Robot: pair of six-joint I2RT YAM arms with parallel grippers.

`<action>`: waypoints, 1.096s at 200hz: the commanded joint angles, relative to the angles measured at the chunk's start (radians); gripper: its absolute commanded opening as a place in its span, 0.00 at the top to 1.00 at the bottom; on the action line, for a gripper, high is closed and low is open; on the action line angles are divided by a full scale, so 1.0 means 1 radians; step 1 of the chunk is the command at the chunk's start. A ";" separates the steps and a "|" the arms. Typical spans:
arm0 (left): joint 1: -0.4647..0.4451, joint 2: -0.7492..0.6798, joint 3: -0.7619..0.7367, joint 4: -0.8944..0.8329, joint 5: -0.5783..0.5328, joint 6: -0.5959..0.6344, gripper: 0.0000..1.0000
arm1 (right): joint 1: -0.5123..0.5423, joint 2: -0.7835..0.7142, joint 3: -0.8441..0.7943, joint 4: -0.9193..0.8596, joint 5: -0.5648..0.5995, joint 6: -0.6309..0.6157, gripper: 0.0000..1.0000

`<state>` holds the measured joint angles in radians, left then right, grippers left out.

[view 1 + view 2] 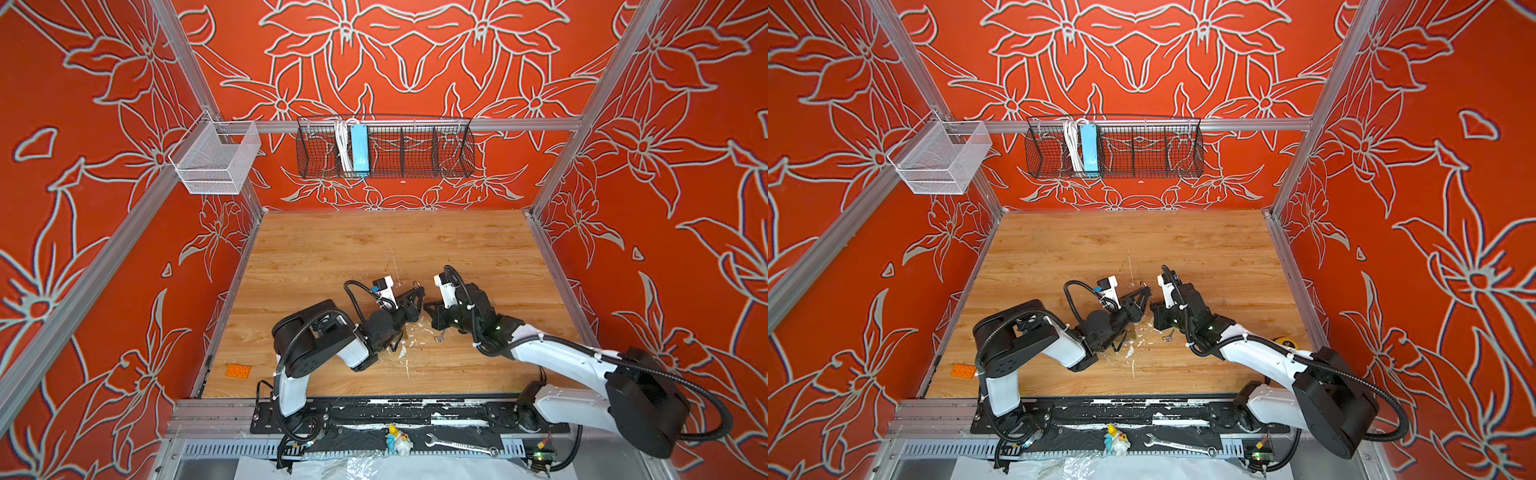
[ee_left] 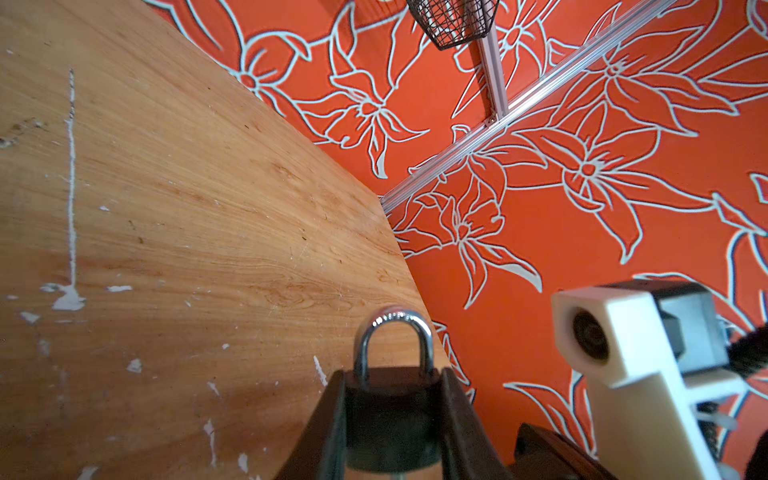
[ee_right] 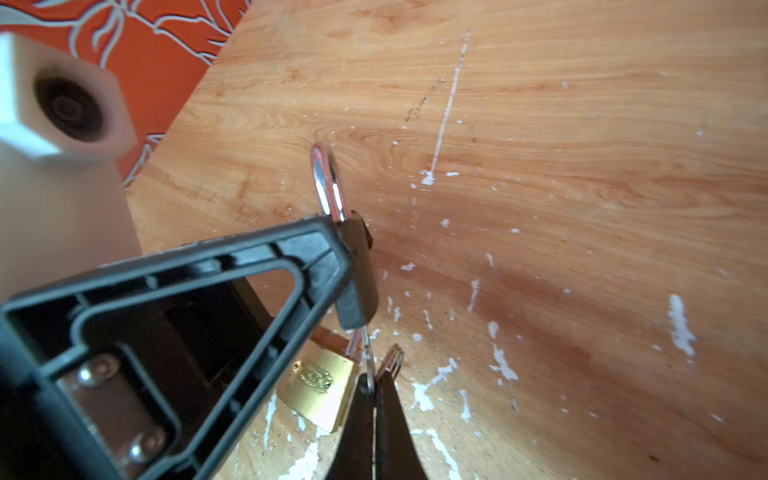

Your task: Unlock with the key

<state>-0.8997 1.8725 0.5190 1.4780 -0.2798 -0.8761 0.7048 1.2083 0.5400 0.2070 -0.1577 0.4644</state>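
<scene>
Insertion looks done: left gripper (image 2: 392, 384) clamps the padlock (image 2: 390, 419), and right gripper (image 3: 374, 386) pinches the key (image 3: 365, 347) at its keyhole. Next comes a turn, since the shackle (image 2: 392, 321) sits closed.

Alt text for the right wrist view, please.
The right gripper pinches a key whose blade reaches the underside of a dark padlock, held edge-on by the left gripper above the wooden table. A brass padlock lies on the table close by, partly hidden behind that gripper.

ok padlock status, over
Left gripper clamped on dark padlock, shackle closed. Right gripper shut on key at padlock's base. Brass padlock on table, not blocking.
</scene>
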 commanded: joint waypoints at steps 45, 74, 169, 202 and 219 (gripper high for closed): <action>-0.034 0.089 0.023 -0.058 0.270 -0.050 1.00 | 0.011 -0.049 0.021 0.350 -0.026 -0.035 1.00; -0.034 0.119 0.033 -0.058 0.258 -0.065 1.00 | 0.010 -0.078 0.012 0.334 -0.004 -0.048 1.00; 0.093 0.080 0.008 -0.058 0.416 -0.023 1.00 | -0.017 -0.051 -0.023 0.398 -0.121 -0.039 1.00; 0.098 0.073 -0.004 -0.058 0.377 0.014 1.00 | -0.021 -0.068 -0.018 0.332 -0.080 -0.067 0.63; 0.109 0.049 -0.030 -0.058 0.315 0.018 1.00 | -0.021 -0.073 -0.018 0.309 -0.078 -0.076 0.50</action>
<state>-0.7849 1.9053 0.5350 1.4979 0.0174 -0.8974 0.6777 1.1847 0.4900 0.3248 -0.1905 0.4206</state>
